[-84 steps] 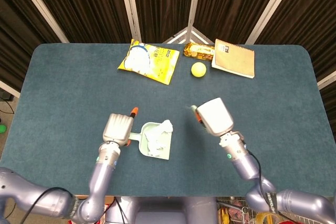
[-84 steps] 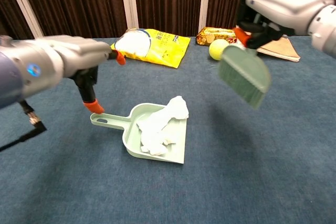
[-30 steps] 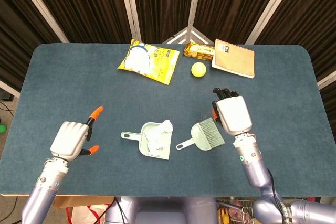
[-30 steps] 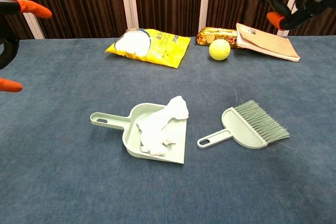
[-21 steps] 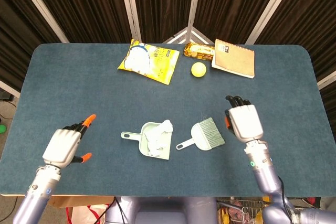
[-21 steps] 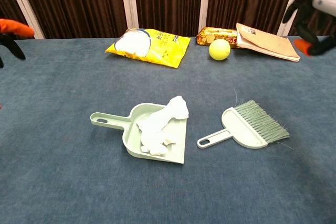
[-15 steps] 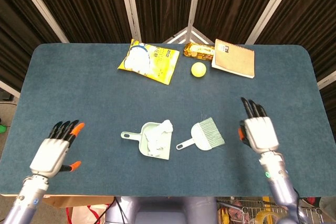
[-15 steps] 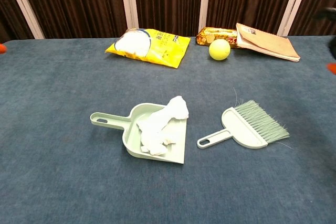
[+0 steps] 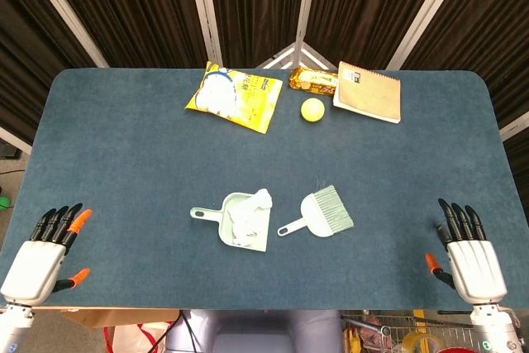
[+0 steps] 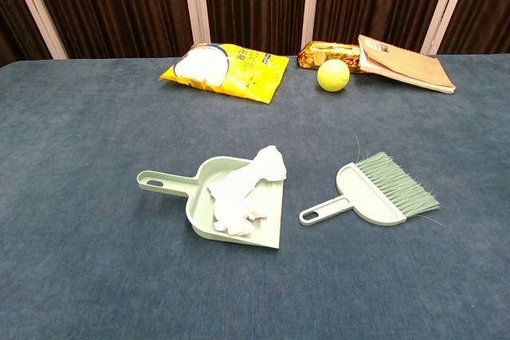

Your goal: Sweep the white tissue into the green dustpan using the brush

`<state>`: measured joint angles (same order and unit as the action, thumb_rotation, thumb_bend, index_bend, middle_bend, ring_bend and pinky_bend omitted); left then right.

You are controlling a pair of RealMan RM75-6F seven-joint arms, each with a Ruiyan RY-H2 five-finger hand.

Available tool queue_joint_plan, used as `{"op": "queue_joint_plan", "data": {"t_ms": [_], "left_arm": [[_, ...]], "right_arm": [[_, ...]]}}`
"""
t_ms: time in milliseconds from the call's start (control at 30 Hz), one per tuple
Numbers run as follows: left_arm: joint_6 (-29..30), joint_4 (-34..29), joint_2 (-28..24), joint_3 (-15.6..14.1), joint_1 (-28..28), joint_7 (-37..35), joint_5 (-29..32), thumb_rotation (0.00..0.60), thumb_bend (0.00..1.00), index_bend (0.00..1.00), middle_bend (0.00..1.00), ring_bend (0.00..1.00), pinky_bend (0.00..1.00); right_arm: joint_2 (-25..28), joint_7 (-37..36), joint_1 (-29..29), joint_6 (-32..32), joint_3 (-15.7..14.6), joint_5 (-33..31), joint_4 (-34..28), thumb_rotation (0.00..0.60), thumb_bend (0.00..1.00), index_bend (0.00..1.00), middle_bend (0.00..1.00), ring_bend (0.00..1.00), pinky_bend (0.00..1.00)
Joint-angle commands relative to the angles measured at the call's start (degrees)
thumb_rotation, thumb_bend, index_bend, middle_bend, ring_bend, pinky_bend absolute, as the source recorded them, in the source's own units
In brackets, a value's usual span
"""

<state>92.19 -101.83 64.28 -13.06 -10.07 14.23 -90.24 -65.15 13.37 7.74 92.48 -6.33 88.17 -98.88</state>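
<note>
Tissue sits in the dustpan, brush down, both hands spread empty: job looks done, just park clear.

The dustpan lay flat near the middle of the table, a pale green scoop with its handle pointing toward the left edge and its open mouth toward the right edge. The tissue, white and crumpled, sat inside it, one end rising over the far right rim. The brush, the same pale green, lay flat just beside the pan on its right, apart from it, bristles fanned toward the far right, handle toward the pan.
</note>
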Motion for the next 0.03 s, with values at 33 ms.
{"op": "queue_joint_plan", "data": {"t_ms": [33], "left_arm": [[0.2,1.9,0.4,0.9,0.9,-1.8,0.2,0.6,0.0,0.0,0.0,0.0,0.0]], "right_arm": [[0.0,-0.7,-1.5,1.4,0.4,0.1,0.8,0.6,0.33,0.0,0.0,0.0,0.0]]}}
